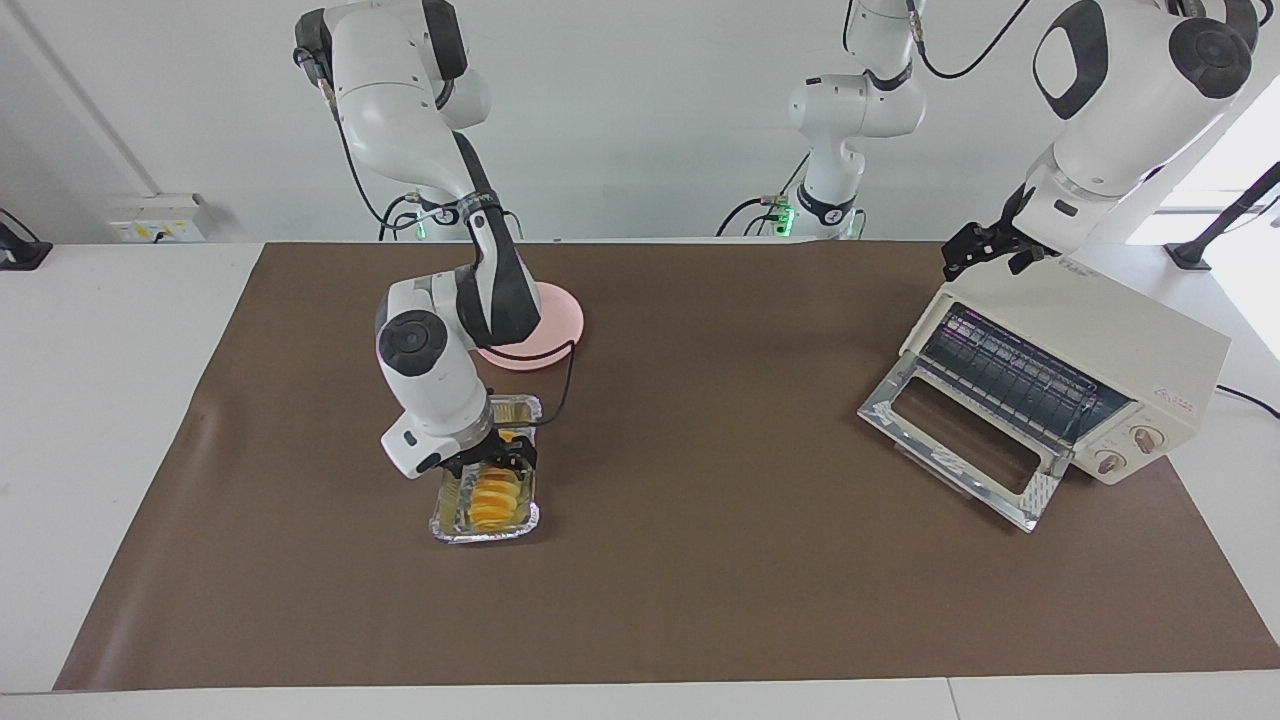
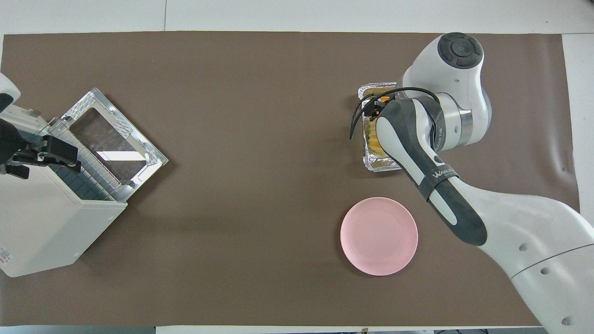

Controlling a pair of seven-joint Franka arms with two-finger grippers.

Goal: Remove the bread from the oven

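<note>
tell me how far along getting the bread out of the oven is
Done: the oven stands open, its rack bare, and the bread lies in the foil tray on the mat, out of the oven. In hand: the right pincer is open just over the bread. The left pincer waits over the oven top. Left: perhaps moving the bread to the pink plate.

The right arm drops from its base in a tall arch, its forearm slanting out over the table, the wrist bent so that the right gripper (image 1: pixel 492 462) points steeply downward, low toward the right arm's end, jaws spread wide; from overhead its forearm hides most of the right gripper (image 2: pixel 373 107); the left arm is folded high at its own end, waiting, wrist angled down, the left gripper (image 1: pixel 985 250) parted, fingers pointing almost straight down.
</note>
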